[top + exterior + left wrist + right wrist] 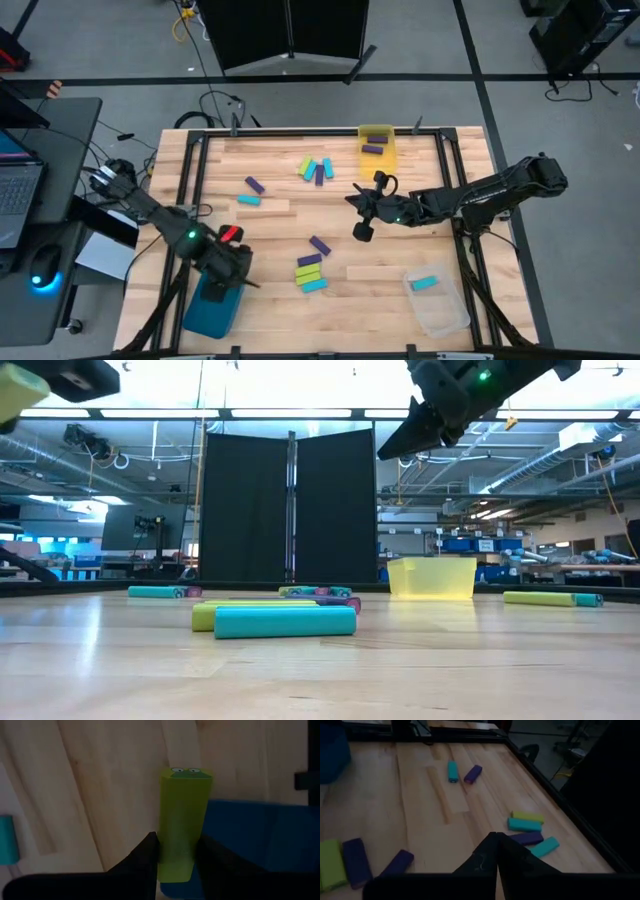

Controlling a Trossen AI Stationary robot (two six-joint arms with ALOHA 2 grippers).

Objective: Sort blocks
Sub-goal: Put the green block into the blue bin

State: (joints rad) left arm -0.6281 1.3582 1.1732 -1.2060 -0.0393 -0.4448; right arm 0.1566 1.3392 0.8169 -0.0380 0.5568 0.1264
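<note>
My left claw (175,852) clamps lime block (182,820) near one end above teal bin (260,835): rigid, light, slick-looking; mid-length pinch safer. Right claw (495,851) pressed together, empty, above desk (280,235).

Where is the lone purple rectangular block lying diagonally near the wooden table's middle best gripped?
Grip the purple block at mid-length, across its two long sides, coming straight down. It lies flat, apart from the other blocks, so both sides are free. The nearby right gripper, now shut, would probably need opening and turning to that diagonal.
</note>
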